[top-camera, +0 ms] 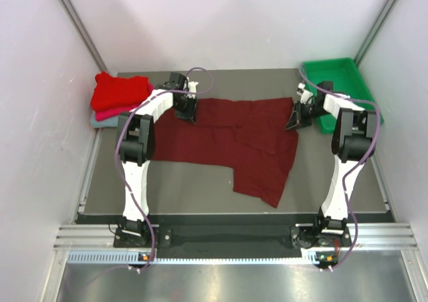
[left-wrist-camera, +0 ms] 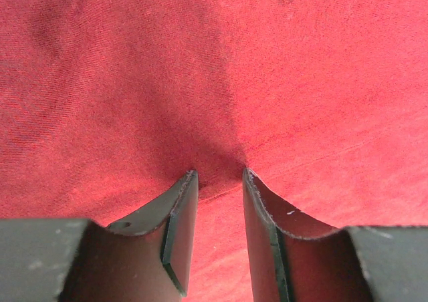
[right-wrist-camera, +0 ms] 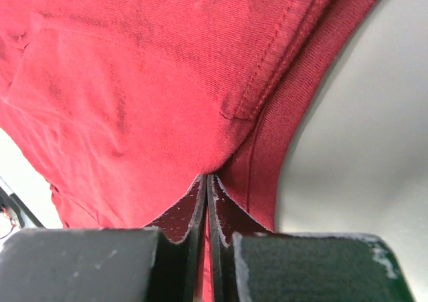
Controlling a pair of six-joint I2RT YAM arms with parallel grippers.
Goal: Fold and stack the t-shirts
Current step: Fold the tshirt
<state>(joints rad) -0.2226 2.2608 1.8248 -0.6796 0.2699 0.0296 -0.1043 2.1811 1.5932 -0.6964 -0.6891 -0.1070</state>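
Right hand (right-wrist-camera: 206,182) pinches maroon shirt's (top-camera: 234,138) hem.

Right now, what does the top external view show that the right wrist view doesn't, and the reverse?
Only the top view shows the whole maroon t-shirt spread on the table, the folded red shirt stacked at far left, the green tray, and the left gripper on the shirt's upper left part. Only the right wrist view shows the right gripper pinched shut on the stitched hem. Both show the maroon shirt and the right gripper at its far right corner.

Shirt (top-camera: 234,141) mid-table; stack (top-camera: 119,96) far left; tray (top-camera: 338,81) far right.
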